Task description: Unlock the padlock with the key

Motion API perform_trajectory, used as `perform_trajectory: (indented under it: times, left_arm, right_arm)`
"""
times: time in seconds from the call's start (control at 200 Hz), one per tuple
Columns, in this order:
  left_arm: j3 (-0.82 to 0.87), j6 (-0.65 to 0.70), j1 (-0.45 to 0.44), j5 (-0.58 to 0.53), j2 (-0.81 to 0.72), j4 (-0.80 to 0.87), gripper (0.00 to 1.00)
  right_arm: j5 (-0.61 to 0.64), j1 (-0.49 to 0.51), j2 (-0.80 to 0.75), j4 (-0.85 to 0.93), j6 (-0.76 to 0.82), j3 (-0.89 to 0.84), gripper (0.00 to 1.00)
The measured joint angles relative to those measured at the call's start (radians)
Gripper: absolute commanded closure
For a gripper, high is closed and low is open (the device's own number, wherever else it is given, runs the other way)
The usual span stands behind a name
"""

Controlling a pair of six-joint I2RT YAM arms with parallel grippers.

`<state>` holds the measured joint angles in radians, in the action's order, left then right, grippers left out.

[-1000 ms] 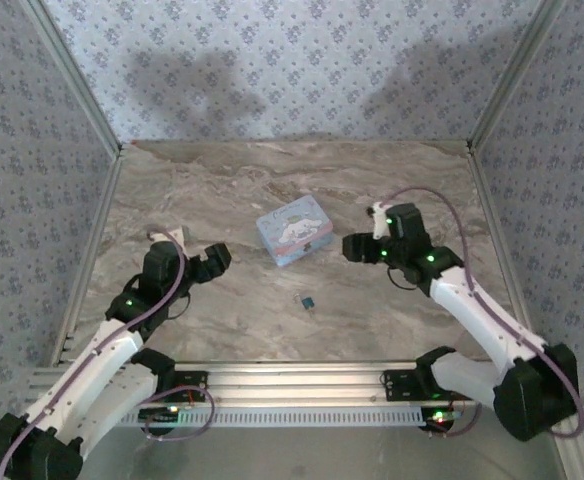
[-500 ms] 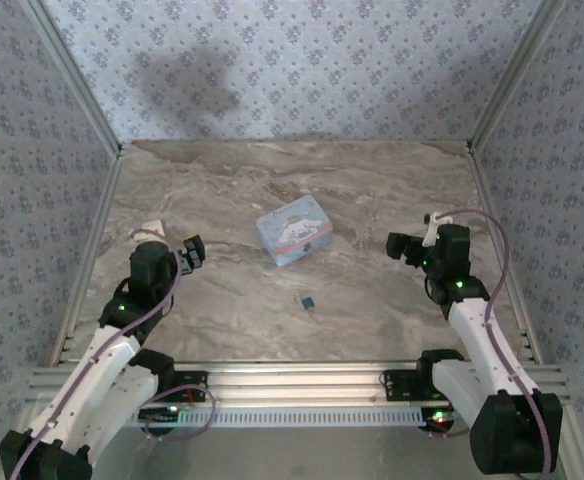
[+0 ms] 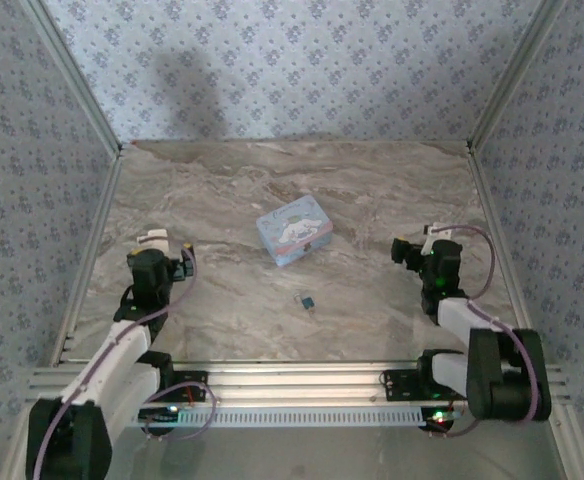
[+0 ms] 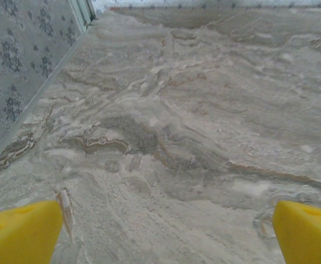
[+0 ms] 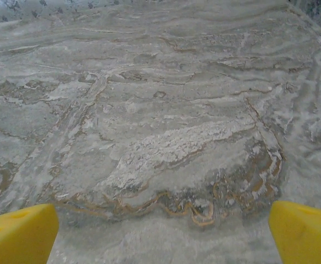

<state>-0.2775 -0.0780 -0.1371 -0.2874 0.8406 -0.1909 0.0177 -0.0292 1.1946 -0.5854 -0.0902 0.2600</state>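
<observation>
Marbled grey worktop [image 3: 222, 190] sits between floral-papered walls [image 3: 272, 60]. Near its middle the tiny teal padlock [image 3: 310, 301] lies in front of a light-blue cartoon tin [image 3: 294, 230], whose print is too small to read. A pale speck just left of it may be the key [image 3: 298, 298]; hard to tell. Left claw [image 4: 166, 234] and right claw [image 5: 163, 234] both gape wide and hold nothing, their 4 yellow pads [image 4: 23, 231] cut off at the frame corners.
</observation>
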Motion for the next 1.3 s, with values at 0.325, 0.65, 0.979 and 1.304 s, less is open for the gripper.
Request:
perform_trajectory:
  times: [0.325,0.65,0.979,1.304]
  left_arm:
    - [-0.003,0.104,0.029,0.145,0.368,-0.298,0.02]
    - [-0.044,0.118,0.137,0.289,0.643,-0.63,0.02]
    - [-0.13,0.071,0.18,0.322,0.696,-0.617,0.02]
    - [-0.13,0.066,0.181,0.321,0.696,-0.613,0.02]
  right_arm:
    - [-0.04,-0.013,0.199,-0.317,0.085,-0.016,0.0]
    - [-0.062,-0.021,0.334,-0.29,0.099,0.096,0.0]
    - [-0.048,-0.018,0.334,-0.255,0.1,0.119,0.0]
    - [-0.039,-0.014,0.334,-0.254,0.1,0.119,0.0]
